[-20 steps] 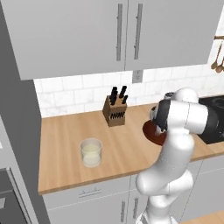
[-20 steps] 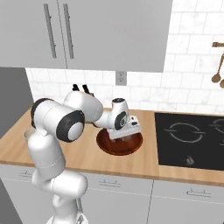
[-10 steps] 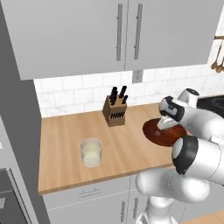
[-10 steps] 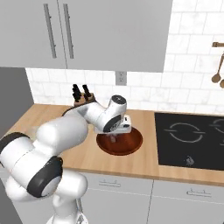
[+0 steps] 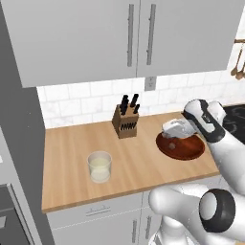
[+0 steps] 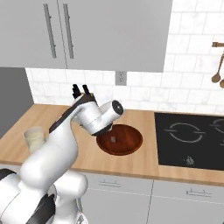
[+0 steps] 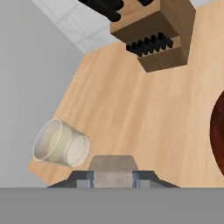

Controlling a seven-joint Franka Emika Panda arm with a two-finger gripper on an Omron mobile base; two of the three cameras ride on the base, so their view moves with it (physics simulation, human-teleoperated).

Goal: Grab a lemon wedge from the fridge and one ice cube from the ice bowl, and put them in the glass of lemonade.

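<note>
Hand view | pincer (image 7: 112,178) clamped on a pale ice cube (image 7: 112,171), over the counter (image 7: 144,118) | glass (image 7: 61,144) well apart, bowl (image 5: 182,146) just behind | risk: slick cube slips out mid-carry, or drops short beside the glass and skids off

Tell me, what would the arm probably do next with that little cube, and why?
Probably carry it left toward the glass of lemonade. The gripper is shut on a pale ice cube, its hand sits by the ice bowl, and the glass stands apart across the wooden counter.
</note>
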